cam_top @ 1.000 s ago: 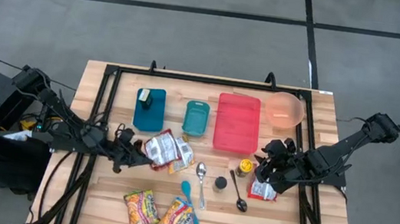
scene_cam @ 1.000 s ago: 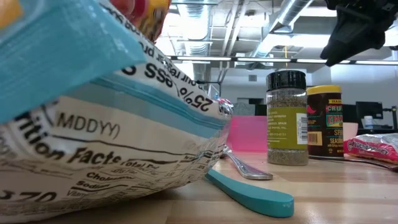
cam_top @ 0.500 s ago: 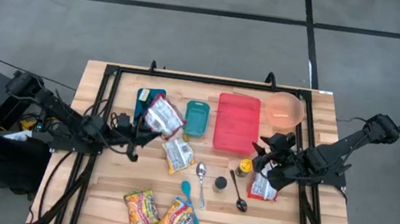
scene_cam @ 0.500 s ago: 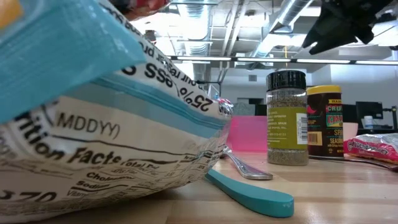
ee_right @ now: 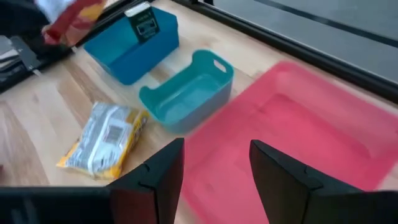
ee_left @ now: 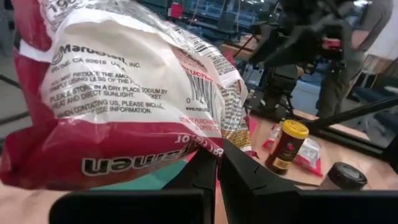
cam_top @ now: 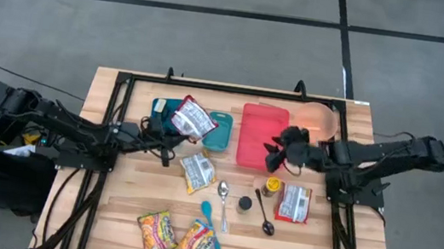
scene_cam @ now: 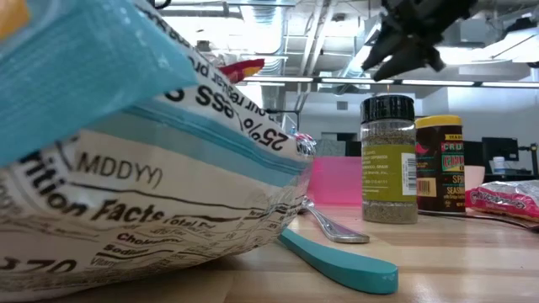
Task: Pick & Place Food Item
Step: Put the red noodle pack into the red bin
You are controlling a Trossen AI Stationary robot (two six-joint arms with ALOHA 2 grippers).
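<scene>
My left gripper is shut on a red-and-white ramen packet, which hangs in the air over the gap between the blue bin and the teal bin. In the left wrist view the ramen packet fills most of the picture. My right gripper stands open with nothing between its fingers, above the red tray; the right wrist view shows the red tray under my right gripper. A second ramen packet lies flat on the table. My left gripper pinches the packet's lower edge between its two fingers. The fingers come in about level from the table's left side. The packet stands out beyond the fingertips, tilted, lifted clear of the table and the bins.
A red packet lies at the right. Two spice jars, two spoons and a teal utensil sit mid-table. Two colourful packets lie at the near edge, a pink bowl far right.
My left gripper has gone level toward the far edge, rolling as it went, and has carried the ramen packet to above the bins; the second packet stayed. My right gripper, still open, has gone from above the red packet toward the left, over the red tray.
</scene>
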